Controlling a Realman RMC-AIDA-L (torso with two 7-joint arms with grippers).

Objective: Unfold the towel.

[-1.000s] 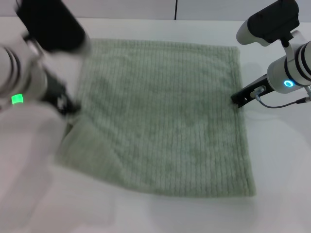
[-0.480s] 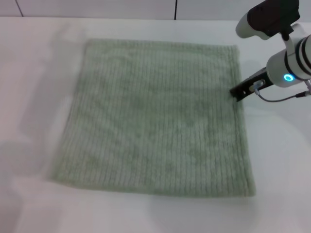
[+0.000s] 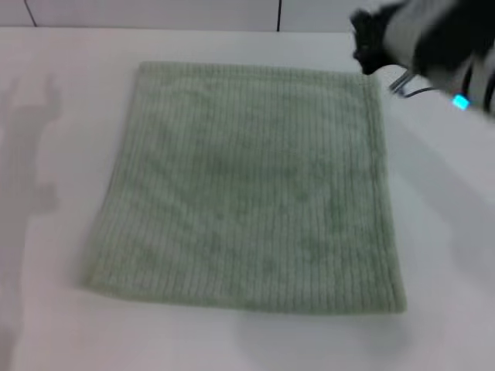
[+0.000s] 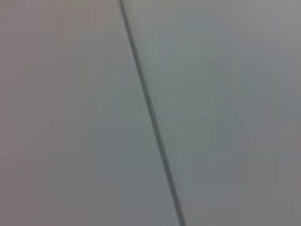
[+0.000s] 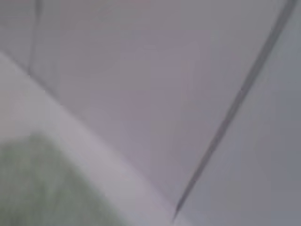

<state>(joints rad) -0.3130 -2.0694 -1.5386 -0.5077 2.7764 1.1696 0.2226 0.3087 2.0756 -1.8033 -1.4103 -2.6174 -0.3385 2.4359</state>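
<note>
The pale sage-green ribbed towel (image 3: 247, 182) lies spread flat as one roughly square sheet on the white table (image 3: 448, 255) in the head view. A corner of it shows in the right wrist view (image 5: 42, 188). My right gripper (image 3: 370, 45) is raised above the table at the towel's far right corner, blurred by motion, holding nothing that I can see. My left arm and gripper are out of the head view; the left wrist view shows only a pale wall with a dark seam.
A pale panelled wall (image 3: 155, 11) with dark seams (image 3: 279, 14) stands behind the table's far edge. White table surface surrounds the towel on all sides.
My left arm has left the head view, and the towel's near left corner now lies flat. My right gripper has lifted from the towel's right edge up toward its far right corner.
</note>
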